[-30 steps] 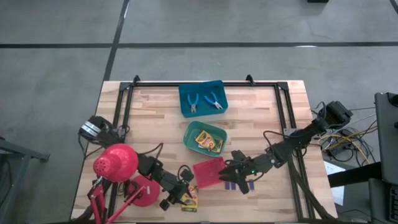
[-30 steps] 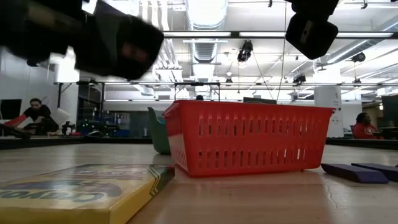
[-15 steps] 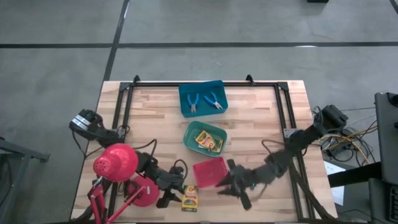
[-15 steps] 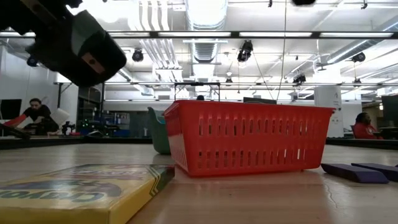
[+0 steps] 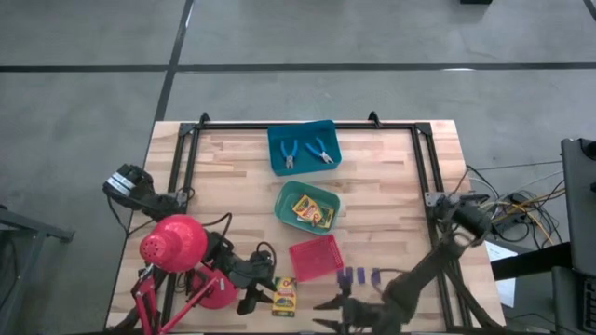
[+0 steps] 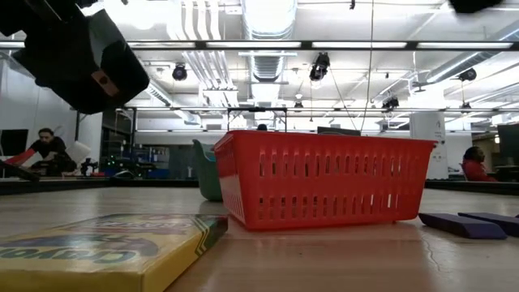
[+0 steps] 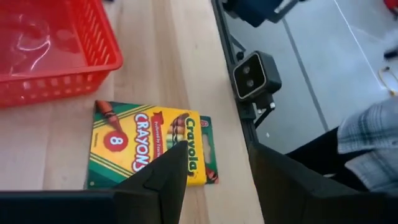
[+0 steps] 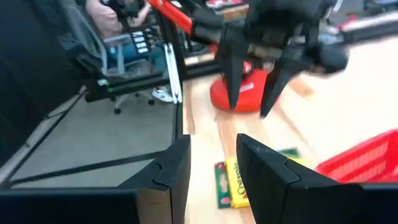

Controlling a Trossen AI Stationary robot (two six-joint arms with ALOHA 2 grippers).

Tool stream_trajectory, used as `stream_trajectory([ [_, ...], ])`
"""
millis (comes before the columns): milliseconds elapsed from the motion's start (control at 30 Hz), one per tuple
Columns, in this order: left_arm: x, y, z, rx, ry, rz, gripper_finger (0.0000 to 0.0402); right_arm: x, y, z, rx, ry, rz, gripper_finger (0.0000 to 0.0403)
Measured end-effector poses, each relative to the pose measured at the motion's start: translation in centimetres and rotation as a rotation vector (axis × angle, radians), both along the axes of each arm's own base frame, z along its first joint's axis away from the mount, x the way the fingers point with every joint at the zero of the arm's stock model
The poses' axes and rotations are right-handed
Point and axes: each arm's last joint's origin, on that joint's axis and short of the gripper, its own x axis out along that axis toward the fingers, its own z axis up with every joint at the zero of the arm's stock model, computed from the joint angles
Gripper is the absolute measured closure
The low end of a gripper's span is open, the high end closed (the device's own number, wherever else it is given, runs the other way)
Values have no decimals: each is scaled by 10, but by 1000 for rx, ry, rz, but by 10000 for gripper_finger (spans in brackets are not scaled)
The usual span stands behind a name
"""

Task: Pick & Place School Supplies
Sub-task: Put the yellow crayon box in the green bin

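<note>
One yellow-and-green crayon box (image 5: 284, 296) (image 7: 146, 146) (image 6: 105, 243) lies flat near the table's near edge. My left gripper (image 5: 253, 300) (image 7: 214, 171) hangs open just to its left, above the table. My right gripper (image 5: 328, 314) (image 8: 214, 165) is open at the near edge, to the right of the box, pointing at it and at the left gripper (image 8: 261, 56). Dark purple blocks (image 5: 358, 276) (image 6: 462, 223) lie flat to the right of the red tray (image 5: 315, 258). Two blue-handled tools (image 5: 304, 152) lie in the blue tray (image 5: 276, 140). More crayon boxes (image 5: 310, 211) lie in the green tray (image 5: 284, 197).
A red desk lamp (image 5: 175, 244) with its round base (image 5: 216, 288) (image 8: 239, 93) stands at the near left corner, close behind my left arm. A black frame (image 5: 433, 177) runs along the table's sides. People sit in the room beyond the table (image 6: 49, 146).
My right gripper has swung from above the purple blocks toward the near edge and turned toward the table's left; the blocks lie where they were. My left gripper has drawn back a little from over the crayon box toward the table's left. The box has stayed put.
</note>
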Motion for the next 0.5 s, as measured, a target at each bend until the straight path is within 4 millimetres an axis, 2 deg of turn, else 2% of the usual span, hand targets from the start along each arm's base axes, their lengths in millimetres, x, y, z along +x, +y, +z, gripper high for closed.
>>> stream_trajectory([
  [133,0,0,0,-50,35,47,225,14,8,-29,79,15,-94,278],
  [267,0,0,0,-83,62,76,225,16,10,-51,125,34,-137,278],
  [500,0,-1,-8,-55,81,97,225,25,1,-65,135,59,-160,278],
])
